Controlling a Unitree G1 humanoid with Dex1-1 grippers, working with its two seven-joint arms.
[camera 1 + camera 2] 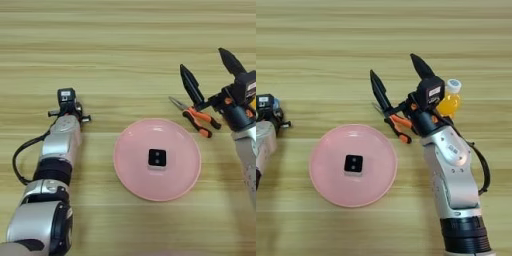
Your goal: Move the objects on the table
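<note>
Right eye view: right claw [400, 80] wide open, empty

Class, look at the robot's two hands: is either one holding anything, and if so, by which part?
The left hand holds a small blue-capped tube in its fingers. The right hand is open above the pliers; the left hand rests apart on the table.

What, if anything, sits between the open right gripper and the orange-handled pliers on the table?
Nothing visible does. The right gripper is spread open directly above the orange-handled pliers, which lie bare on the table just beyond the pink plate. The orange drink bottle stands off to the side, behind the wrist.
</note>
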